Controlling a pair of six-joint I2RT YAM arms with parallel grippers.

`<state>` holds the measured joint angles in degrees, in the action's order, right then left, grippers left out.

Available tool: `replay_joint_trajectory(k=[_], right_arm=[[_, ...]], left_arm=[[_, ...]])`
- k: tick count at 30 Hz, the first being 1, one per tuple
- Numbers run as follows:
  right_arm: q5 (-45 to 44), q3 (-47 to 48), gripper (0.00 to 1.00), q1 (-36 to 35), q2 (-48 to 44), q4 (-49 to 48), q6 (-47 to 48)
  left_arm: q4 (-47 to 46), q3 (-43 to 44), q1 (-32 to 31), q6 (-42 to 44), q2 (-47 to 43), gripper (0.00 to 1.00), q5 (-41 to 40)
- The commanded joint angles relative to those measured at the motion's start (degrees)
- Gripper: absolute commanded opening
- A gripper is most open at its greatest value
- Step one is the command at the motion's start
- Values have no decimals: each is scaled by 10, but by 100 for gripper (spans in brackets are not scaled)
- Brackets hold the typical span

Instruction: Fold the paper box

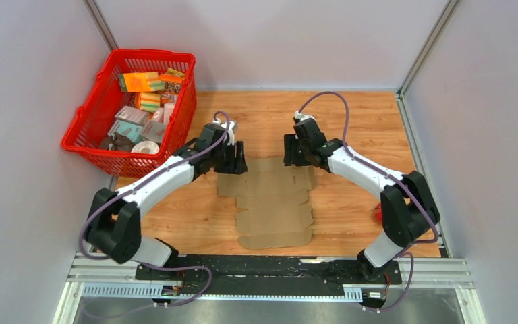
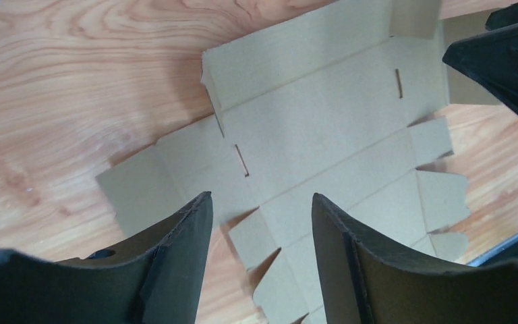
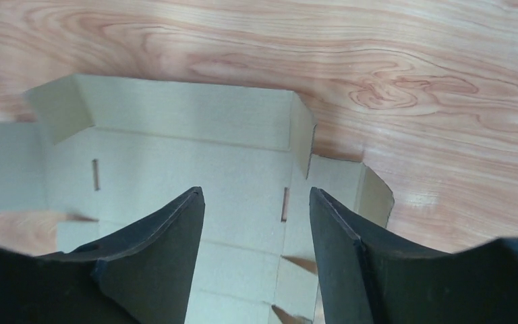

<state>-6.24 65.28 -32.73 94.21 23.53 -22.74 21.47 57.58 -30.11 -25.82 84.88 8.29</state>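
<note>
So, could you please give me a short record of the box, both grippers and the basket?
paper box: unfolded flat sheet on the wooden table, far flap looks slightly raised
left gripper: open, empty, over the sheet's far left corner
right gripper: open, empty, over its far right corner
red basket: far left, holding printed packets

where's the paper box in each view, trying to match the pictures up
Top external: the paper box lies flat, just below the picture's centre.
Left wrist: the paper box fills the centre and right, running off the bottom.
Right wrist: the paper box spans the left and centre.
Shared landmark: its far flap, tilted up in both wrist views.
</note>
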Motion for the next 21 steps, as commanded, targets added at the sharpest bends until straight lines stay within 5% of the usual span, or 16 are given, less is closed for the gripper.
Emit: replay_joint_trajectory(k=[1,6,12,21], right_arm=[[82,-16,62,1,-47,-9,28],[134,-6,64,-1,-31,-18,31],[163,-12,62,-1,-41,-8,10],[249,-121,46,-21,-64,-95,-65]], left_arm=[[11,-44,5,27,-94,63,-1],[-12,-73,9,33,-132,66,-18],[32,51,15,76,-3,63,-8],[39,129,18,92,132,50,-20]])
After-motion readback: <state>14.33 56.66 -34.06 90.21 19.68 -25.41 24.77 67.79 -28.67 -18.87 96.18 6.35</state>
